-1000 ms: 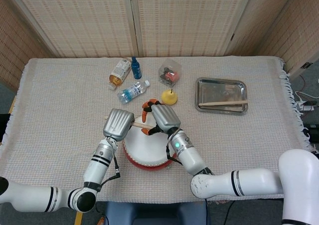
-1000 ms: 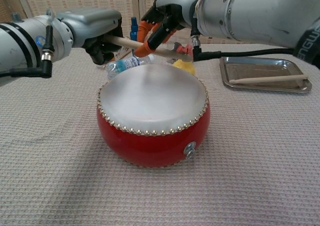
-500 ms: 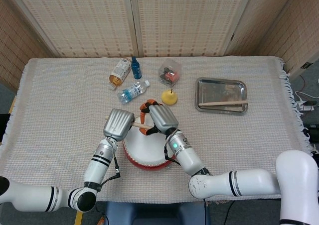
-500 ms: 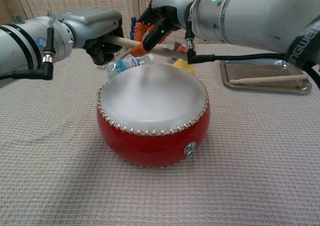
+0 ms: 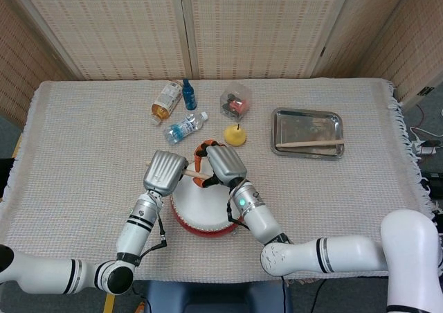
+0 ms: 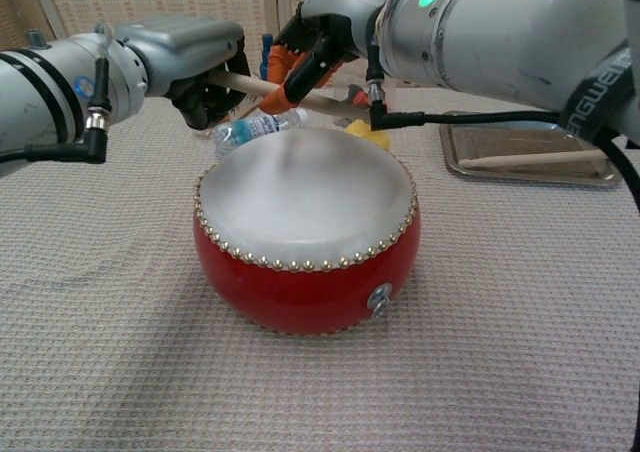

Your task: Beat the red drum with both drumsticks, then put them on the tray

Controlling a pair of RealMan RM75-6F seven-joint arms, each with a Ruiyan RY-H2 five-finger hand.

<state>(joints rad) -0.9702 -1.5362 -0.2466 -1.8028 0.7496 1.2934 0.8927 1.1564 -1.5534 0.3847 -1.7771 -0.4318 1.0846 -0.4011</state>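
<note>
The red drum (image 5: pixel 201 215) (image 6: pixel 305 242) stands at the table's near edge, its pale skin facing up. Above its far rim my left hand (image 5: pixel 165 172) (image 6: pixel 185 57) grips one end of a wooden drumstick (image 6: pixel 325 101). My right hand (image 5: pixel 220 164) (image 6: pixel 325 32) has its orange-tipped fingers curled around the middle of the same stick, right beside the left hand. A second drumstick (image 5: pixel 311 143) (image 6: pixel 540 158) lies across the metal tray (image 5: pixel 308 122) (image 6: pixel 520 132) at the right.
Beyond the drum lie a tea bottle (image 5: pixel 166 100), a small blue bottle (image 5: pixel 188 93) and a water bottle (image 5: pixel 184 127). A yellow fruit-like object (image 5: pixel 235 135) and a clear box (image 5: pixel 235 100) sit between the drum and the tray.
My right hand has shifted a little to the left along the drumstick, closer to my left hand, and its fingers have curled in around the stick. The left hand and drum have stayed still.
</note>
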